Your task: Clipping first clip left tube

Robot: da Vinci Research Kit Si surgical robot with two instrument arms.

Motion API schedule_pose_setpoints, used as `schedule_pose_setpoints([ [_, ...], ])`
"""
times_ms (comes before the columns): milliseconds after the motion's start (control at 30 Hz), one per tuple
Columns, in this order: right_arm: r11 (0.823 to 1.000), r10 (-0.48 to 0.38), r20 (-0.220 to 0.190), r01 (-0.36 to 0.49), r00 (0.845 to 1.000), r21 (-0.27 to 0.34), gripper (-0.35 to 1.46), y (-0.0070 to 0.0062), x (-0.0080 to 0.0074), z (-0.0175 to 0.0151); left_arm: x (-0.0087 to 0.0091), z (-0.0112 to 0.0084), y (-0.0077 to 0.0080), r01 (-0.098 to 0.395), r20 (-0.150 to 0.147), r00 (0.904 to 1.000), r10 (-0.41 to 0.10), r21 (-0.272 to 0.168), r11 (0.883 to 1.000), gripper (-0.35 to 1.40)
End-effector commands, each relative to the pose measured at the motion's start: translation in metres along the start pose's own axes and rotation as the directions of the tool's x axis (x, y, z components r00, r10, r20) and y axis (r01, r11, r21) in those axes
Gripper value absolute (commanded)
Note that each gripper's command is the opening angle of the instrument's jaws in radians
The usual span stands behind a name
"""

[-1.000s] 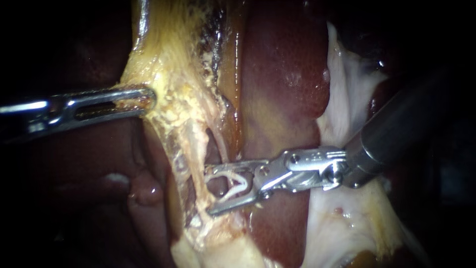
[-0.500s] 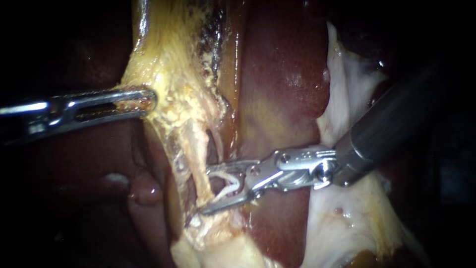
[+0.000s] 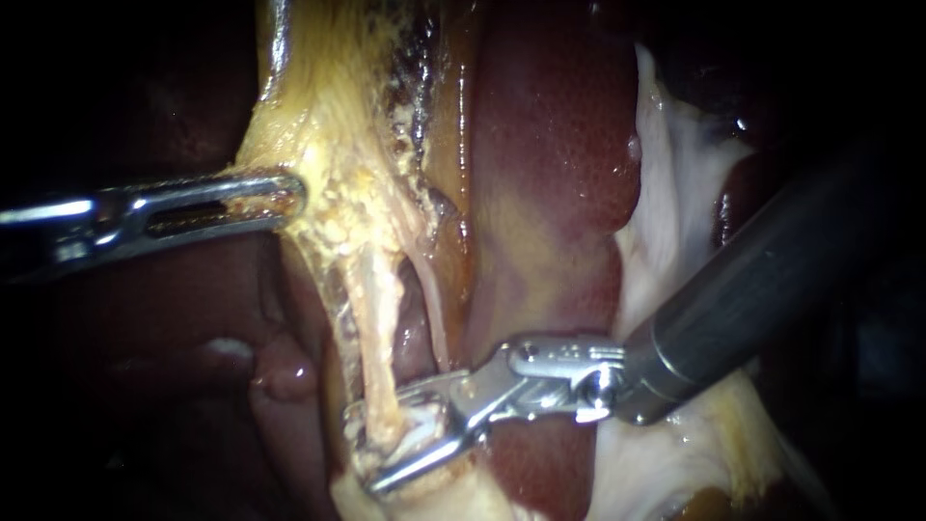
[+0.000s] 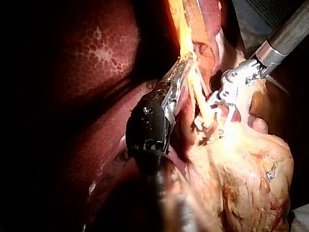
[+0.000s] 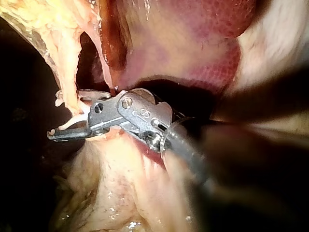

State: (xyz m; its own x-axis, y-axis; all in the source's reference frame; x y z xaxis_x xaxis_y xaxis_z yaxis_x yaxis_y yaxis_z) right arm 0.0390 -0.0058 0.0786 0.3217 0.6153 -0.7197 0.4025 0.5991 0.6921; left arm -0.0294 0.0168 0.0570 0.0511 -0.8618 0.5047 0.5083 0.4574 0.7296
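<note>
Clamping the yellow fatty tissue (image 3: 318, 193) from both sides, the left instrument (image 3: 287, 196) draws it toward its own side of the endoscope view. This tension appears intended to straighten the left tube (image 3: 374, 328) and hold it off the liver (image 3: 550, 145) behind. The left tube runs as a pale cord from the gripped tissue down toward the bottom of the view, with a dark window separating it from a thinner strand (image 3: 436, 323) beside it. The right instrument (image 3: 365, 446) reaches across from the liver side. Its jaws stand apart, one on each side of the left tube near its lower end; a gap shows, so they are judged open rather than closed on the tube. A pale clip (image 3: 422, 426) appears seated between them, partly hidden by tissue. The approach lies roughly crosswise to the tube, which suits a square closure. Confirm that the jaw tips pass fully beyond the tube before firing.
</note>
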Motion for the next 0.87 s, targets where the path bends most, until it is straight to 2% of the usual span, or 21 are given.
schedule_pose_setpoints([
  [33,1.0,0.001,0.001,-0.001,1.0,-0.003,0.47,0.0002,0.0,0.0,0.0001,0.0001,0.0,0.0,0.0,1.0,0.0,-0.001,1.0,-0.35],
  [133,1.0,0.001,0.0,-0.001,1.0,-0.003,0.44,0.0003,-0.0001,0.0,0.0001,0.0001,0.0,0.0,0.0,1.0,0.0,-0.001,1.0,-0.35],
  [200,1.0,0.001,0.001,-0.001,1.0,-0.003,0.34,0.0003,-0.0001,0.0,0.0001,0.0002,0.0,0.0,0.0,1.0,0.0,-0.001,1.0,-0.35],
  [267,1.0,-0.001,-0.005,0.0,1.0,-0.013,0.0,0.0002,-0.0002,-0.0002,0.0001,0.0002,0.0,0.0,0.0,1.0,0.0,-0.001,1.0,-0.35],
  [333,0.999,-0.001,0.009,0.001,1.0,-0.054,-0.35,0.0003,-0.0004,-0.0005,0.0001,0.0002,0.0,0.0,0.0,1.0,0.0,-0.001,1.0,-0.35],
  [400,0.997,0.004,0.041,-0.001,0.999,-0.081,-0.35,0.0008,-0.0006,-0.0009,0.0002,0.0002,0.0,0.0,0.0,1.0,0.0,-0.001,1.0,-0.35],
  [567,0.995,0.024,0.041,-0.02,0.999,-0.097,-0.35,0.0019,-0.0012,-0.0019,0.0002,0.0002,0.0,0.0,0.0,1.0,0.0,-0.001,1.0,-0.35],
  [867,0.995,0.03,0.041,-0.026,0.999,-0.097,-0.35,0.0017,-0.0012,-0.0018,0.0003,0.0003,0.0,-0.001,0.002,1.0,0.001,-0.004,1.0,-0.35],
])
